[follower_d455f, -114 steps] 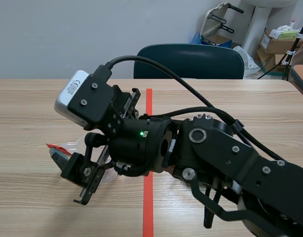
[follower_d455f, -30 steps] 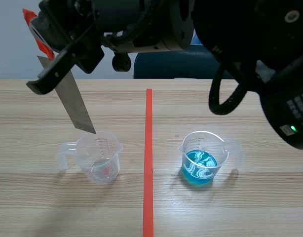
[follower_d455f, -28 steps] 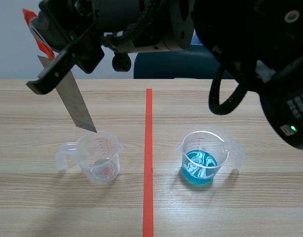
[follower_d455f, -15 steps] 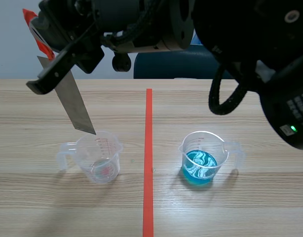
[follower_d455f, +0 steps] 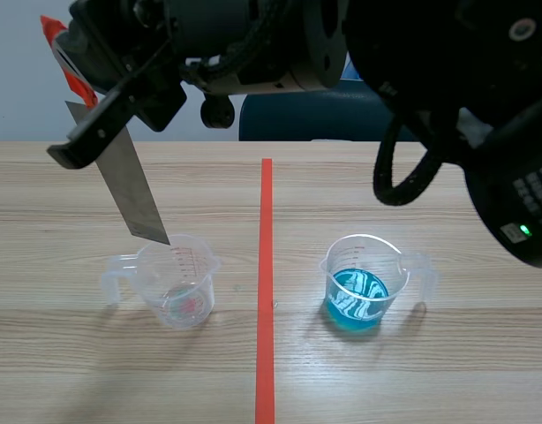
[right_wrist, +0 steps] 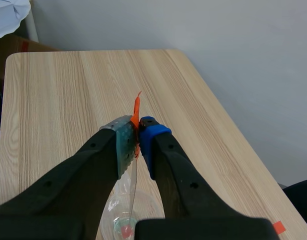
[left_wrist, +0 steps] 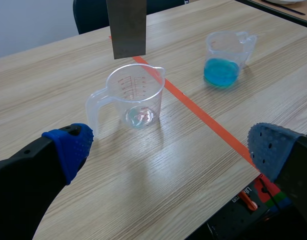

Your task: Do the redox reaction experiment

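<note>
**Scene view with both wrist views: the metal strip poised over the left cup.** In the upper left of the scene view we see the right arm, reaching across from the right. In the right wrist view its right gripper point(right_wrist: 136, 131) is closed tight on the top of a grey metal strip point(follower_d455f: 130, 190), with an orange-red tag point(right_wrist: 136, 111) standing up between the pads. The strip hangs tilted. Its lower edge sits just above the rim of the clear measuring cup point(follower_d455f: 176, 281), left of centre on the worktop point(follower_d455f: 430, 371), and is not dipped in. This cup holds only a trace of something reddish at its bottom.

Right of the orange-red tape line point(follower_d455f: 266, 265), well apart from the first cup, stands a second cup point(follower_d455f: 359, 287) holding blue liquid with pale swirls. The left gripper point(left_wrist: 171, 150) is spread wide and holds nothing. The clear cup lies ahead of it, with the blue cup beyond.

We judge the step in hand to be the handling of the strip between the two vessels, since the metal has not yet met the blue solution. The next move, as we read it, calls for carrying the strip across the tape line. It would then be brought nearer upright and lowered inside the second cup's rim until its end is wetted. The grip must stay firm, and the light cup must not be knocked.
</note>
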